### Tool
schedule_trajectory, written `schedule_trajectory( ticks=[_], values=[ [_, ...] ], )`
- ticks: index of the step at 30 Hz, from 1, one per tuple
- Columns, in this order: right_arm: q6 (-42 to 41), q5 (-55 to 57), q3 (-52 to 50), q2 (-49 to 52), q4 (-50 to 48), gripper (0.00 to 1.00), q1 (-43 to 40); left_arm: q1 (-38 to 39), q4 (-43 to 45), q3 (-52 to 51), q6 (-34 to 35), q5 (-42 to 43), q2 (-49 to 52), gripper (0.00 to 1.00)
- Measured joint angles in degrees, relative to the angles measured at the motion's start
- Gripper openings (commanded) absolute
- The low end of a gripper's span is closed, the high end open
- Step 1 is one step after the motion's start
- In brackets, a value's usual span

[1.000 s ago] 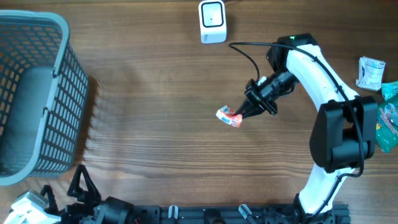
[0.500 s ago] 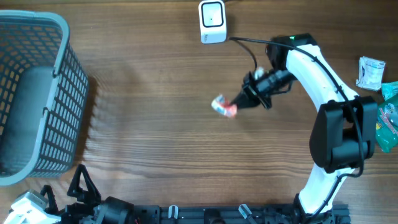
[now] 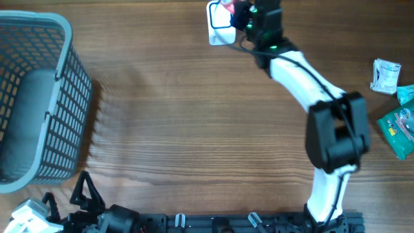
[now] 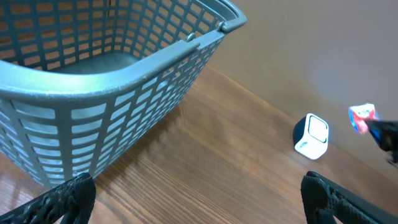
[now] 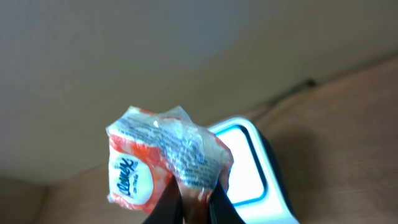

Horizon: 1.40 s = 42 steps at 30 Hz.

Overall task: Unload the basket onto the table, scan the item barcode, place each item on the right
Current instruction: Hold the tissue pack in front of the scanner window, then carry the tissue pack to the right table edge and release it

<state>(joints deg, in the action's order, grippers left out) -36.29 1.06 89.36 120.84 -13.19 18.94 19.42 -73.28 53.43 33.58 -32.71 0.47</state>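
The basket (image 3: 39,97) sits at the left of the surface (image 3: 181,129). The barcode scanner (image 3: 218,29) stands at the far edge, near the middle. Just above it, the right claw (image 3: 238,14) grips the small packet (image 5: 165,165). More packets (image 3: 388,74) lie along the right edge.

Table (image 3: 194,129): one. Basket (image 3: 77,97): one, grey. Scanner (image 4: 311,135): one, white. Packets: four in total, comprising one red-and-white packet (image 5: 165,162), one white packet (image 3: 386,74), and two green, the far green packet (image 3: 406,94) and the near green packet (image 3: 400,133). Tools: two, the left tool (image 4: 198,183) and the right tool (image 5: 189,205).
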Motion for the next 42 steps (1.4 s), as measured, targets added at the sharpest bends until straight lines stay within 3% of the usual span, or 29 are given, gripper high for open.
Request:
schedule_trajectory(
  ticks=[4,13,15,21,25,27,29,30,32,34,35,37,39,42],
  values=[
    [10.21,6.64,-0.02,11.56,-15.13,0.04,3.08,0.0,-0.02,0.0,0.0,0.0,0.02,1.0],
    [14.6,18.8,-0.07,15.13,-24.83,0.04,3.04,0.0,-0.02,0.0,0.0,0.0,0.02,1.0],
    [15.63,19.76,-0.04,14.93,-22.69,0.04,3.04,0.0,-0.02,0.0,0.0,0.0,0.02,1.0],
    [10.45,34.07,0.37,1.46,20.11,0.04,-0.63,0.0,-0.09,0.0,0.0,0.04,0.0,1.0],
    [0.83,42.58,0.66,-3.87,49.77,0.04,-10.62,0.0,-0.02,0.0,0.0,-0.02,0.0,1.0],
    [-6.38,42.29,-1.64,-3.8,58.69,0.06,-17.68,0.0,-0.02,0.0,0.0,0.02,0.0,1.0],
    [-10.49,41.38,-5.49,-3.8,59.06,0.04,-24.55,0.0,-0.04,0.0,0.0,0.0,0.0,1.0],
    [-12.0,40.92,-8.81,-3.74,58.4,0.24,-30.05,0.0,-0.04,0.0,0.0,0.0,0.0,1.0],
    [-13.16,40.15,-11.91,-3.74,54.31,1.0,-35.04,0.0,-0.02,0.0,0.0,0.0,0.0,1.0],
    [-10.99,36.96,-13.31,-3.76,50.6,1.0,-38.05,0.0,-0.02,0.0,0.0,0.0,0.0,1.0],
    [-1.92,30.03,-13.18,-4.5,46.27,1.0,-38.34,0.0,-0.04,0.0,0.0,0.0,0.0,1.0],
    [5.97,19.54,-12.92,-7.74,45.29,1.0,-37.24,0.0,-0.04,0.0,0.0,-0.02,0.0,1.0],
    [9.97,6.38,-12.7,-16.96,43.54,1.0,-35.23,0.0,-0.04,0.0,0.0,0.0,0.0,1.0],
    [13.94,-11.8,-10.58,-40.79,43.47,1.0,-31.52,0.0,-0.04,0.0,0.0,-0.04,0.0,1.0]
  ],
)
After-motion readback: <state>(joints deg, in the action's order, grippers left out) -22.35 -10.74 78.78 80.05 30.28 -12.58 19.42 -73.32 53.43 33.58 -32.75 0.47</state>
